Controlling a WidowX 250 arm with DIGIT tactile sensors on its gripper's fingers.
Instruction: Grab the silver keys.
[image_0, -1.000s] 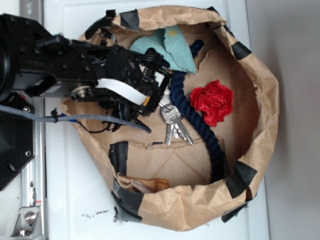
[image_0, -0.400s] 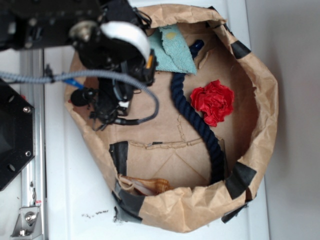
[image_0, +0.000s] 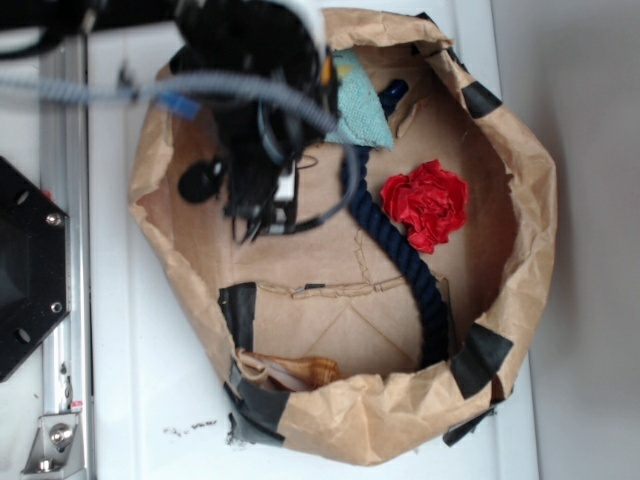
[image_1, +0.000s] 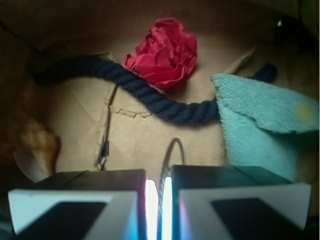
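Note:
My gripper is shut on the thin wire ring of the silver keys; the loop pokes out from the narrow gap between the jaws. The key blades themselves are hidden behind my fingers. In the exterior view the blurred black gripper hangs over the upper left of the brown paper bag, and no keys lie on the bag floor beside the rope.
Inside the bag a thick dark-blue rope curves down the middle, with a red crumpled paper to its right and a teal cloth at the top. A brown shell-like object lies at the bottom left. The black robot base stands at the left.
A second ago the keys lay on the bag floor beside the rope with the gripper low at them. Now they are gone from the floor and the gripper has risen towards the camera.

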